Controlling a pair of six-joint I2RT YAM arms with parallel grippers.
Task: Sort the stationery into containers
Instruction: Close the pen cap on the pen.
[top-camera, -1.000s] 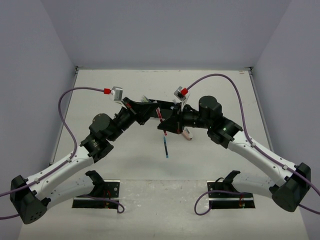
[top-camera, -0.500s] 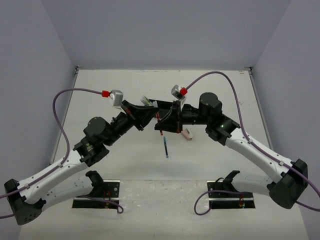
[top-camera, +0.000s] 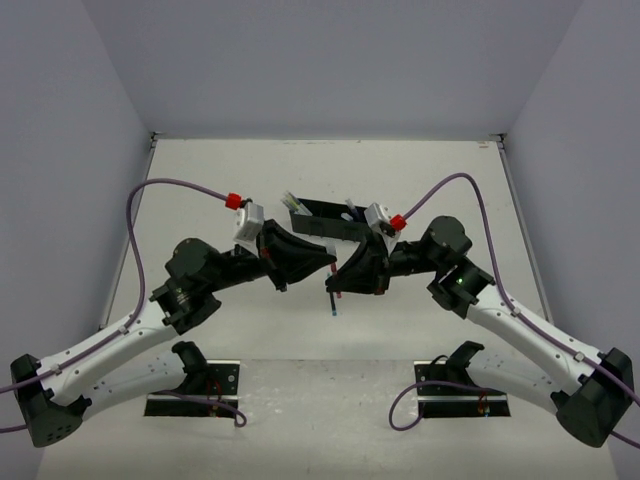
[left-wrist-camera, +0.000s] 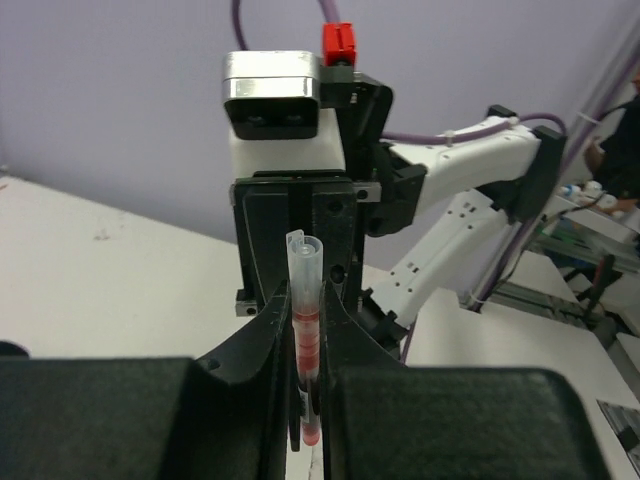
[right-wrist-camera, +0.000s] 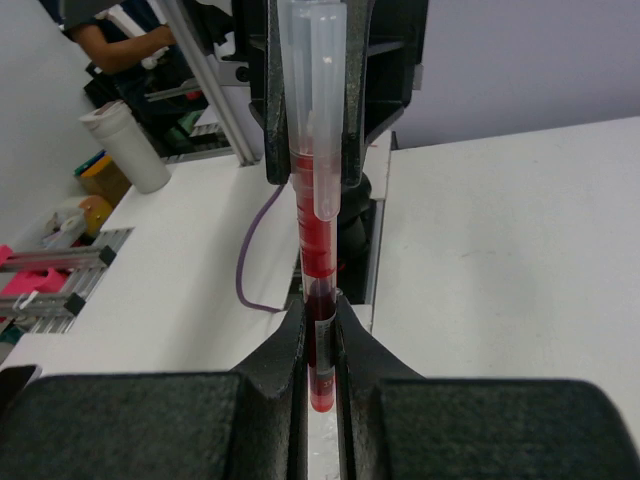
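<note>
A red pen (left-wrist-camera: 306, 325) with a clear cap stands roughly upright between the two arms, above the table. My left gripper (left-wrist-camera: 303, 330) and my right gripper (right-wrist-camera: 320, 335) face each other, and both are shut on this pen (right-wrist-camera: 315, 240). From above, the left gripper (top-camera: 322, 262) and the right gripper (top-camera: 342, 280) meet just in front of the black tray (top-camera: 322, 209). Pens (top-camera: 292, 202) lie at the tray's ends. The tip of a blue pen (top-camera: 331, 308) shows on the table below the grippers. The eraser is hidden.
Two black base plates (top-camera: 195, 403) (top-camera: 462, 402) sit at the near edge. Purple cables (top-camera: 150, 195) arc over both arms. Grey walls close in the table on the left, the right and the back.
Both grippers have moved from over the tray toward the near side, carrying the red pen together. The right arm now covers the eraser and part of the blue pen.
</note>
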